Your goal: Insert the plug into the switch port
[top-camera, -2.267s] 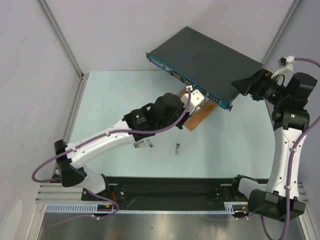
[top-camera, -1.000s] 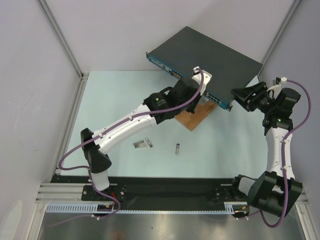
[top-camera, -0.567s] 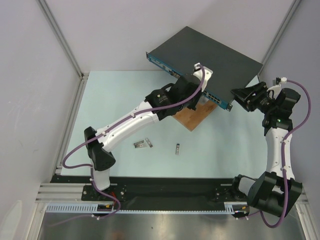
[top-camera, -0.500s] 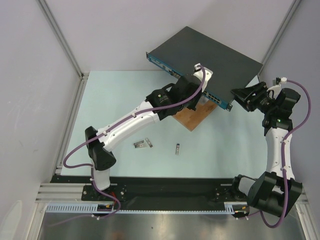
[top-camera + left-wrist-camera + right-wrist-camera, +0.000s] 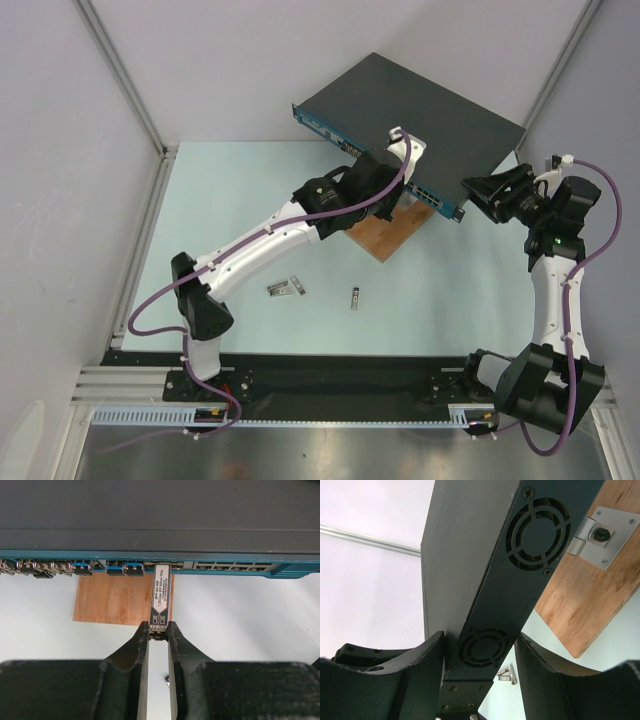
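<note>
One switch (image 5: 420,105), dark grey and flat, its blue front strip (image 5: 75,560) facing the left arm. It sits at the far side of the table (image 5: 250,200), over one brown wooden board (image 5: 385,235). One plug (image 5: 160,595), a slim labelled metal module. Two more small modules lie loose on the table in front of the board, not far from each other and untouched. Two arms, two grippers. The left gripper (image 5: 159,627) has its jaws drawn in to a narrow gap, pinching the plug by its rear end. The plug points straight at the front strip and its nose is at the socket row, right of two blue-tabbed ports. How deep it sits in the port cannot be told. The right gripper (image 5: 479,642) has its jaws spread about halfway and straddles the right end of the switch, one finger (image 5: 427,655) on the top face and the other (image 5: 535,655) on the underside. Both look pressed against the box. Two round fan vents (image 5: 537,532) show on that end panel, the lower one between the fingers. One silver bracket (image 5: 600,535) is bolted to the board.
</note>
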Tool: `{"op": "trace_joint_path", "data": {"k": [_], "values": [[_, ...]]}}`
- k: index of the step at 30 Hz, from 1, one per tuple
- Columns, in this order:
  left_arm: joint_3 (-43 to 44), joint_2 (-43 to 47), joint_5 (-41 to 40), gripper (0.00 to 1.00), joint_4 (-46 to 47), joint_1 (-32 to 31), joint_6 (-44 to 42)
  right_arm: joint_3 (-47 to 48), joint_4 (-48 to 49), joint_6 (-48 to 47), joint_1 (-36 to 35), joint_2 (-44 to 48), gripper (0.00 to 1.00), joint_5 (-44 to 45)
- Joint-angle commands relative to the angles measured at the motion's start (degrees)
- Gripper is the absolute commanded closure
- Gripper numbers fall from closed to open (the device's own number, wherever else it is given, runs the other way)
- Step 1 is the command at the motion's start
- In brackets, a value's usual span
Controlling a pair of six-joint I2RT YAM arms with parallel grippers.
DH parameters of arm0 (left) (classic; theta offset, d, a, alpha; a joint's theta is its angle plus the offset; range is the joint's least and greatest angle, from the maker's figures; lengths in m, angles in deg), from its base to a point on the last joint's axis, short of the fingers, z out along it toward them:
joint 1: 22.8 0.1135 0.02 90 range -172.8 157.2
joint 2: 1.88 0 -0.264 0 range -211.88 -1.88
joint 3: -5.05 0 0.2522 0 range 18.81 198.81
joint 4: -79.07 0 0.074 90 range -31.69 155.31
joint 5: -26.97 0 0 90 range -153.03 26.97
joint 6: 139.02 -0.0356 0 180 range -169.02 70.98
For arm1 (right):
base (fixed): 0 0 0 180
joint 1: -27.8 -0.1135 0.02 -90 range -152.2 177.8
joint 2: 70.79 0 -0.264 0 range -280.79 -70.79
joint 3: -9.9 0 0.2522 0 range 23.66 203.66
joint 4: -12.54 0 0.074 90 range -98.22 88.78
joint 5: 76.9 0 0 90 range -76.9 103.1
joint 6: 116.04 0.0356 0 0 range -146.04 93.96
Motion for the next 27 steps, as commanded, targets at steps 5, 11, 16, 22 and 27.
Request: {"op": "trace_joint_path", "data": {"k": [5,11,16,22,27], "values": [[2.7,1.0,0.2,1.0,0.8,0.3,1.1,-0.5,1.8,-3.0,-2.5,-0.1,1.0,-2.2],[2.7,1.0,-0.3,1.0,1.0,1.1,0.9,-0.3,1.7,-3.3,-2.5,0.0,1.0,-2.3],[2.9,1.1,-0.4,1.0,1.1,1.3,0.8,-0.3,2.0,-3.1,-2.6,-0.3,1.0,-2.2],[3.6,0.7,-0.4,0.99,1.1,1.6,0.9,-0.3,2.2,-3.0,-2.8,-0.3,1.0,-2.3],[4.7,0.1,-0.2,0.99,1.1,1.6,1.0,-0.4,1.8,-3.4,-2.9,-0.2,1.0,-2.4]]}}
